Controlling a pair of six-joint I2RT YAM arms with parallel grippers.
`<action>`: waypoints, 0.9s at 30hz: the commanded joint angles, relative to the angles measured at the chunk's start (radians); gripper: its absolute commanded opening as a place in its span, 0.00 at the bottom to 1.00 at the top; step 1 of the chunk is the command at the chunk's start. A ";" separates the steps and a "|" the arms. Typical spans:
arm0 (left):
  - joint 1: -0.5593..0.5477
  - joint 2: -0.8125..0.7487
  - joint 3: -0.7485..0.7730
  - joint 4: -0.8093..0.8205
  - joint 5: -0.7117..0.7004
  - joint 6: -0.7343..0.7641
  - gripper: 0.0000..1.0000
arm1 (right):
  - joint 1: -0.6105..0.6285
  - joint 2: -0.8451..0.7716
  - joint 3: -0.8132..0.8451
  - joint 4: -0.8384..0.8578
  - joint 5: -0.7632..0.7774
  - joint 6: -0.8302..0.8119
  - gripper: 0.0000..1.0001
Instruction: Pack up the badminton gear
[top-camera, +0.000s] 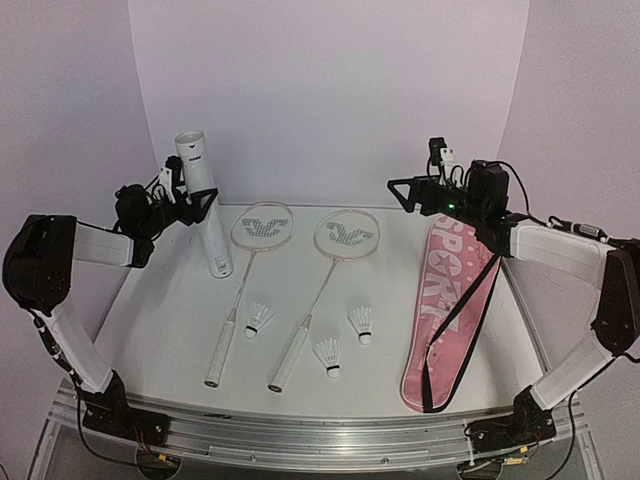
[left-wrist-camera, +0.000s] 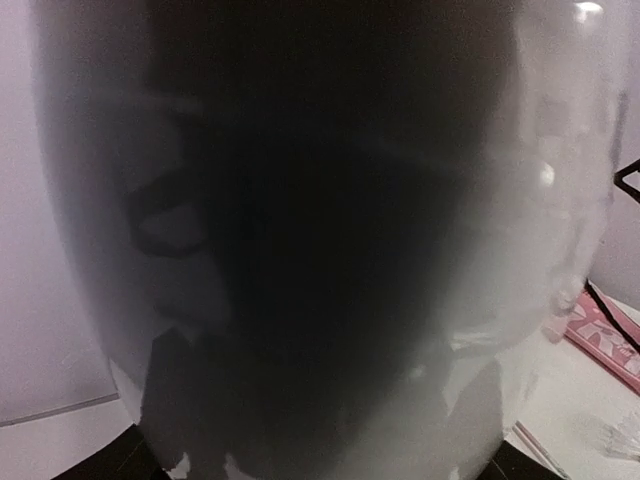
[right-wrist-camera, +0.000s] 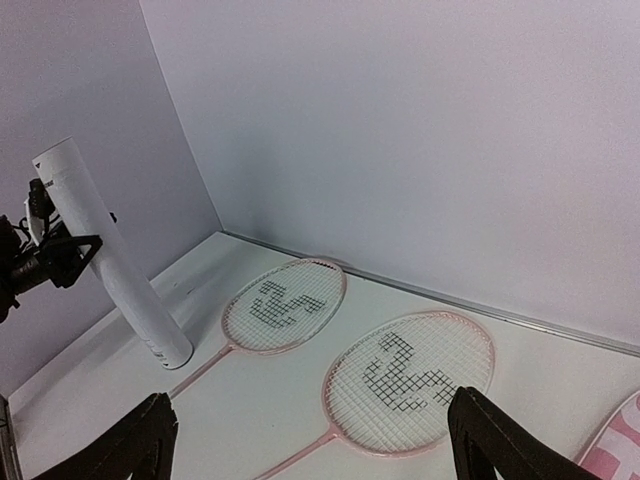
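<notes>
Blurred white tube (left-wrist-camera: 330, 250) fills left wrist view (left hand (top-camera: 195, 205) grip unclear), pink bag (right-wrist-camera: 618, 445) edge-cropped

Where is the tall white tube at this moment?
In the top view the tall white tube stands at the far left of the table, just left of the left racket, with the left gripper around its middle.
</notes>
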 joint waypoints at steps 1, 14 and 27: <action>0.004 -0.002 0.042 0.062 0.061 0.013 0.67 | 0.008 0.000 0.031 0.042 -0.019 0.005 0.92; 0.004 -0.150 0.062 -0.230 0.230 0.208 0.39 | 0.067 -0.016 0.147 -0.083 0.060 0.136 0.89; -0.100 -0.390 0.152 -1.230 0.315 0.932 0.25 | 0.348 0.062 0.557 -0.674 0.222 0.289 0.74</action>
